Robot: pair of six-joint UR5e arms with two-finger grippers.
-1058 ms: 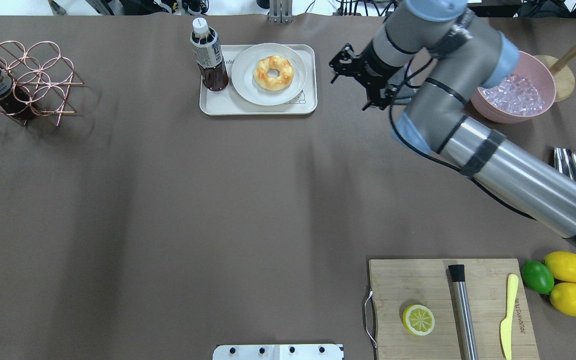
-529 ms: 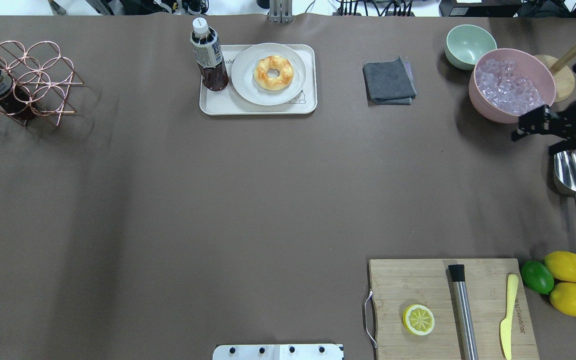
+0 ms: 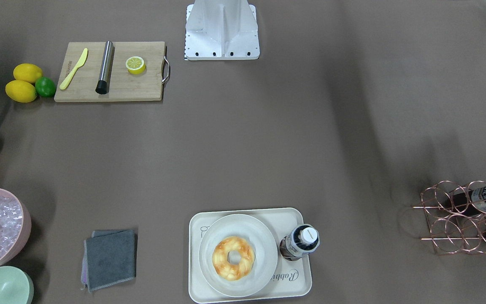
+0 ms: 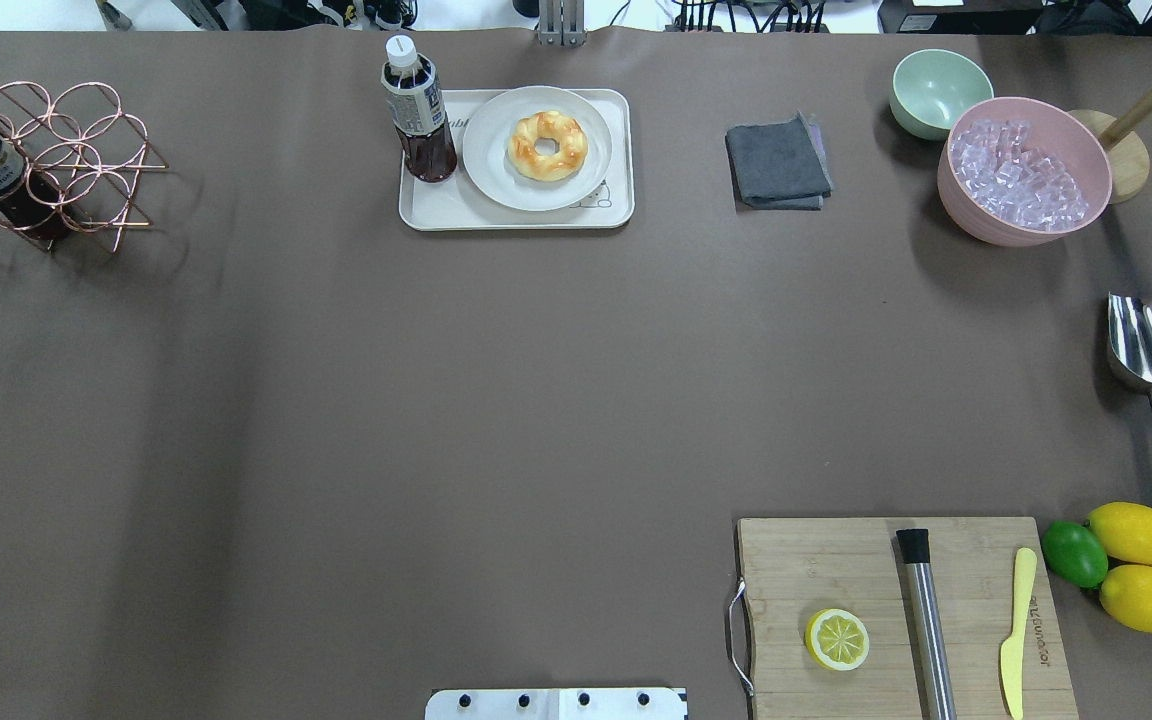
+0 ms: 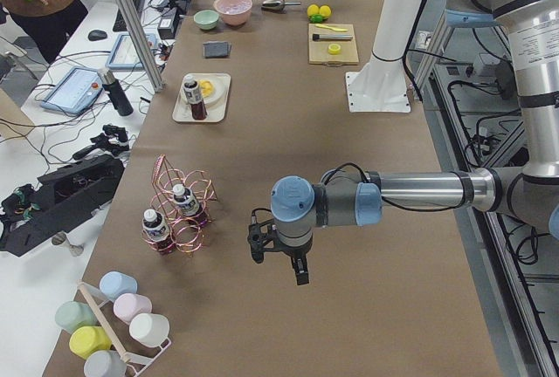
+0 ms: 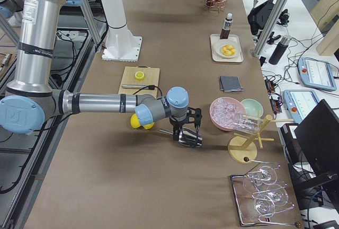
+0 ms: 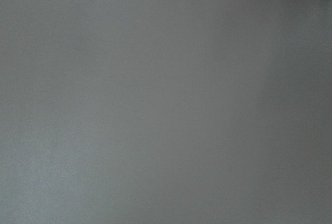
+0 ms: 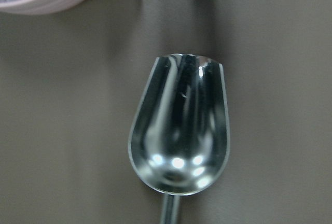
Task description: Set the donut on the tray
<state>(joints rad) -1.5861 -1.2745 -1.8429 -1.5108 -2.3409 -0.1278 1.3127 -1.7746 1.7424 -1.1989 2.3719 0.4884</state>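
Note:
The golden donut (image 4: 547,146) lies on a round off-white plate (image 4: 488,178), which sits on the cream rabbit tray (image 4: 436,212) at the table's far middle. It also shows in the front view (image 3: 233,257) on the tray (image 3: 300,283). A dark drink bottle (image 4: 417,115) stands on the tray's left end. My left gripper (image 5: 278,263) hovers over bare table far from the tray; I cannot tell if it is open. My right gripper (image 6: 187,132) hangs over the metal scoop (image 8: 179,130); I cannot tell its state either.
A grey cloth (image 4: 776,162), a green bowl (image 4: 939,90) and a pink bowl of ice (image 4: 1024,170) lie right of the tray. A cutting board (image 4: 836,560) with a lemon half (image 4: 837,639) is near right. A copper bottle rack (image 4: 46,160) stands far left.
My right arm has pulled back from beside the tray to the right, past the pink bowl, and has left the overhead view. The donut, plate and tray have not moved.

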